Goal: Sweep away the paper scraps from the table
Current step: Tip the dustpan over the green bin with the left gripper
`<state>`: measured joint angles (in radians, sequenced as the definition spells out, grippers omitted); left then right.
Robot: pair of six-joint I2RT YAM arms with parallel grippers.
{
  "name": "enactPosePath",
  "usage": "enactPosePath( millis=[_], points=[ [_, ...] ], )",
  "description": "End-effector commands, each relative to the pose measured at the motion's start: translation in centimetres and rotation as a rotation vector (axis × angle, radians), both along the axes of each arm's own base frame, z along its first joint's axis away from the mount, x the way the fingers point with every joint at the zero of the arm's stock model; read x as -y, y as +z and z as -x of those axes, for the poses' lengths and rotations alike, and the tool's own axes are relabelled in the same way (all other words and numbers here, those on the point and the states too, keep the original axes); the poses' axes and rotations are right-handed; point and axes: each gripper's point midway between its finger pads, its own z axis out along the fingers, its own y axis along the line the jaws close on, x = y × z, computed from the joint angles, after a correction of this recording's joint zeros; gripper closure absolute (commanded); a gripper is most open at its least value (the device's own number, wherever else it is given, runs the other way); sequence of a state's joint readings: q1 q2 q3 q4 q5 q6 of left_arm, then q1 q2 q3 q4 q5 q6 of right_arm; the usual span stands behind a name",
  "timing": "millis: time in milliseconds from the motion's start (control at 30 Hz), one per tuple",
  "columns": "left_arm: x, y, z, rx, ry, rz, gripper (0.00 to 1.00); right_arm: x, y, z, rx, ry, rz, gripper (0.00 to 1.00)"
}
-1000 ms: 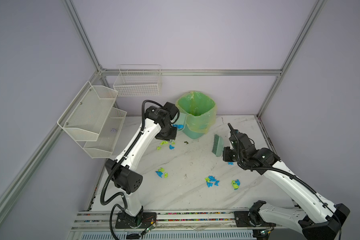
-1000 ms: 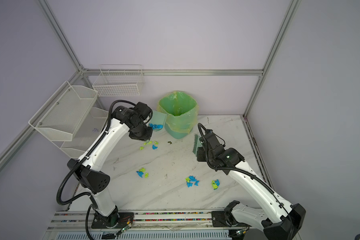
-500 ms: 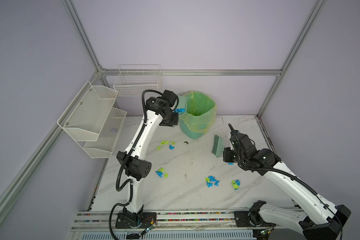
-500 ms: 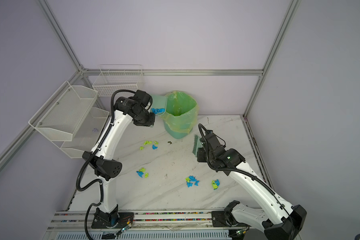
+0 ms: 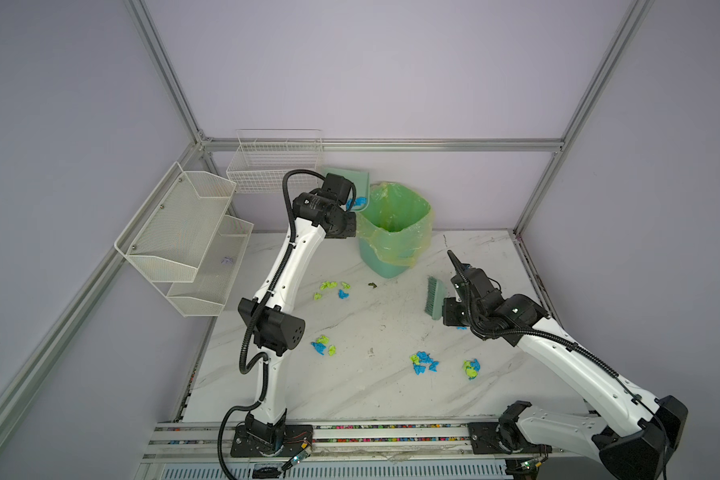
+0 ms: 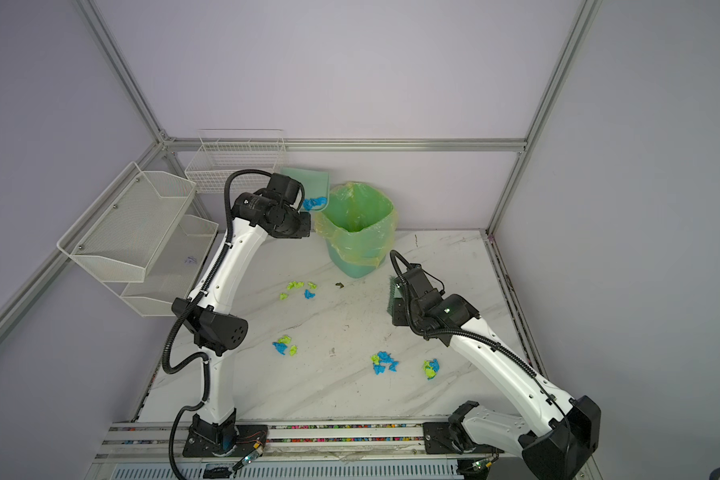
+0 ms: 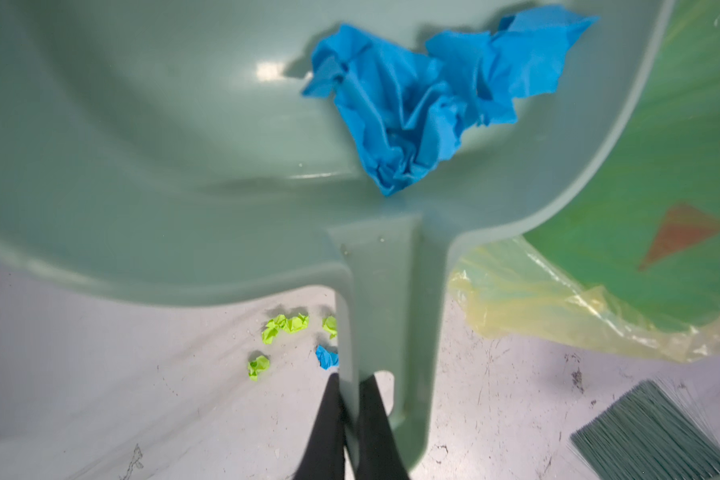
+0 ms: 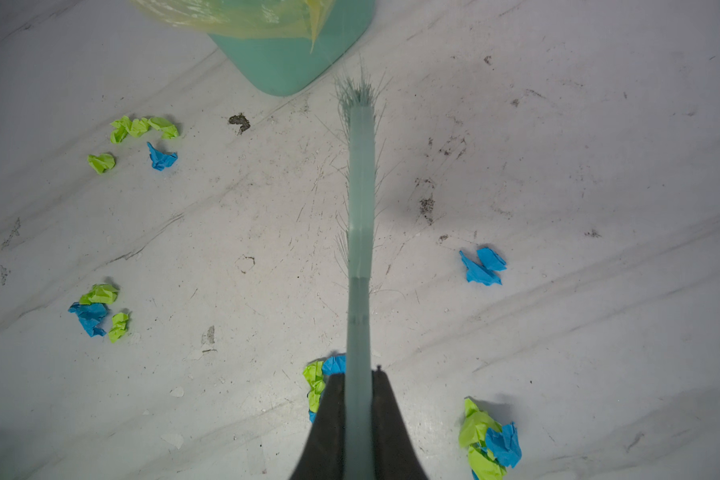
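Observation:
My left gripper [image 7: 348, 380] is shut on the handle of a pale green dustpan [image 5: 352, 178] [image 6: 308, 178] [image 7: 142, 145]. The pan is raised beside the rim of the green-lined bin [image 5: 393, 232] [image 6: 356, 232]. Blue paper scraps [image 7: 412, 104] [image 5: 357, 203] lie in the pan. My right gripper [image 8: 359, 374] is shut on the handle of a green brush [image 8: 360, 187] [image 5: 433, 297], held low over the table [image 5: 371, 395] at the right. Clusters of blue and yellow-green paper scraps [image 5: 331, 289] [image 5: 323, 345] [image 5: 422, 363] [image 5: 471, 368] [image 8: 481, 266] lie scattered on the table.
White wire shelves [image 5: 184, 232] and a wire basket [image 5: 275, 162] hang on the left and back walls. A dark olive speck [image 5: 372, 284] lies near the bin's foot. An aluminium rail with coloured beads [image 5: 391, 428] runs along the front edge.
My left arm has moved the dustpan with its blue scraps toward the back wall and slightly up. The right arm has lowered the brush a little.

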<state>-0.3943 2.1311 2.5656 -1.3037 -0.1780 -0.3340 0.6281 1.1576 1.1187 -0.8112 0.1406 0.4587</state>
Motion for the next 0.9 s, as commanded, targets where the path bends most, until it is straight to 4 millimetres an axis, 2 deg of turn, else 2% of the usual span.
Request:
enactPosePath(
  millis=[0, 133, 300, 433, 700, 867],
  points=[
    [1.1, 5.9, -1.3, 0.226, -0.014, -0.021, 1.00, 0.5, 0.2, -0.4, 0.026, -0.018, 0.012, 1.00],
    [2.2, 5.4, -2.0, 0.258, -0.016, -0.104, 1.00, 0.5, 0.5, -0.2, 0.029, -0.020, 0.000, 1.00],
    [2.3, 4.6, -2.7, 0.286, 0.011, -0.245, 1.00, 0.8, 1.1, 0.1, 0.042, -0.029, -0.017, 1.00],
    [2.6, 5.0, -3.1, 0.345, 0.031, -0.441, 1.00, 0.9, 1.2, 0.3, 0.046, -0.028, -0.023, 1.00],
    [5.0, 6.4, -3.5, 0.441, 0.069, -0.918, 1.00, 1.0, 2.0, 0.4, 0.066, -0.035, -0.040, 1.00],
    [5.6, 6.0, -3.8, 0.426, 0.088, -1.062, 1.00, 1.1, 2.2, 0.5, 0.071, -0.033, -0.044, 1.00]
  ],
)
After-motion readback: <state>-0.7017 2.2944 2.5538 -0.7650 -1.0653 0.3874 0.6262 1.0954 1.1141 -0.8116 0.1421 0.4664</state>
